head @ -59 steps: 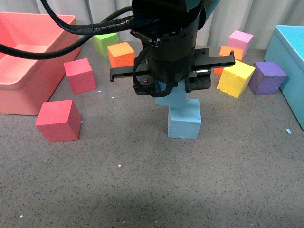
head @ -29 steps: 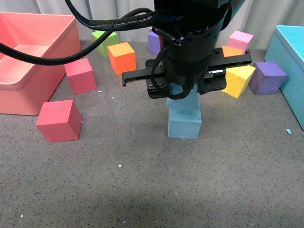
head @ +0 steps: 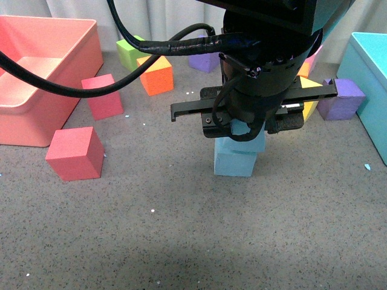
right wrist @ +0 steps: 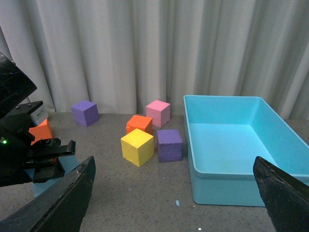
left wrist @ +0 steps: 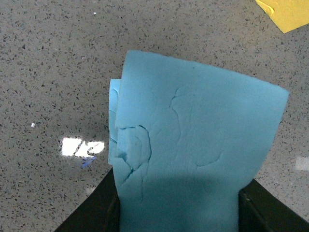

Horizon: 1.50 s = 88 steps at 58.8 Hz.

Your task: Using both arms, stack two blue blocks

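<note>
Shifted rightward and lower since the earlier frames, now centre frame: left gripper [head: 247,128], jaws clamped on upper blue block [head: 256,144], gripped for alignment on or just above lower blue block [head: 234,162], contact not discernible; the latter peeking out on one side, hence slightly offset. Further right, right gripper [right wrist: 174,193] spread wide, empty, held clear of the stack, facing teal bin [right wrist: 231,145].
</note>
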{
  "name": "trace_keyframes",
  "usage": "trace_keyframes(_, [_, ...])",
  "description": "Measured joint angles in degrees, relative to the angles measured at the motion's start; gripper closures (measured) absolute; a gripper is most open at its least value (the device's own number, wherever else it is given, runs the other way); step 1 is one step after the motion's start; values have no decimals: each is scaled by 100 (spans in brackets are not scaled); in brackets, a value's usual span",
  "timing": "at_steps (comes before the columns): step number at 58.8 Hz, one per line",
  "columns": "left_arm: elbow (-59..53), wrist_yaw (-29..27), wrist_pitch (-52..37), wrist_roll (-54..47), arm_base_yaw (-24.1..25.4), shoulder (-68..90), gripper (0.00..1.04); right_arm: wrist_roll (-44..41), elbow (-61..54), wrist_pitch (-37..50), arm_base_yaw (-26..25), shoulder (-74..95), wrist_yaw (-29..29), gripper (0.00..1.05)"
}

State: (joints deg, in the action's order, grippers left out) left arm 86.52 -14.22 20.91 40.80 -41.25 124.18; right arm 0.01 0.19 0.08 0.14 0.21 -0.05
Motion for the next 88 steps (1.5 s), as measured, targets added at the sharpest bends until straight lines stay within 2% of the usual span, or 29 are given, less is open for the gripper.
trace_keyframes(17, [0,-11,-7,22,-4,70,64,0,0,0,0,0,0,9])
trace_keyframes(23, [-7,2,-17,31,-2,79,46,0,0,0,0,0,0,9])
trace_keyframes(40, [-116,28,-28,59,24,-96,5,0,0,0,0,0,0,9])
trace_keyframes(59, [-514,-74,-286,46,157,-931,7,0,0,0,0,0,0,9])
trace_keyframes(60, [-544,-157,-363,11,155,-938,7,0,0,0,0,0,0,9])
trace_keyframes(62, [-892,-669,-1147,-389,160,-1021,12,0,0,0,0,0,-2,9])
trace_keyframes(65, [-1687,-1526,-2684,-1193,232,-1191,21,0,0,0,0,0,-4,9])
trace_keyframes(68, [-2437,-1862,-3880,-1888,334,-1399,28,0,0,0,0,0,-7,9])
trace_keyframes(70, [-3150,-1862,-5053,-2522,511,-1609,35,0,0,-2,0,2,-2,9])
trace_keyframes(73, [-3836,-1834,-6220,-2953,721,-1864,42,0,0,-2,0,0,24,9])
trace_keyframes(75, [-4444,-1779,-7326,-3279,918,-2159,49,0,0,-4,0,0,24,9])
trace_keyframes(77, [-4793,-1657,-7838,-3453,1045,-2417,54,0,0,-4,0,2,22,9])
trace_keyframes(80, [-5274,-1451,-8319,-3661,1217,-2872,63,0,0,-4,0,2,15,9])
trace_keyframes(88, [-6345,-1021,-8828,-3910,1659,-3510,87,0,0,-4,0,0,-4,9])
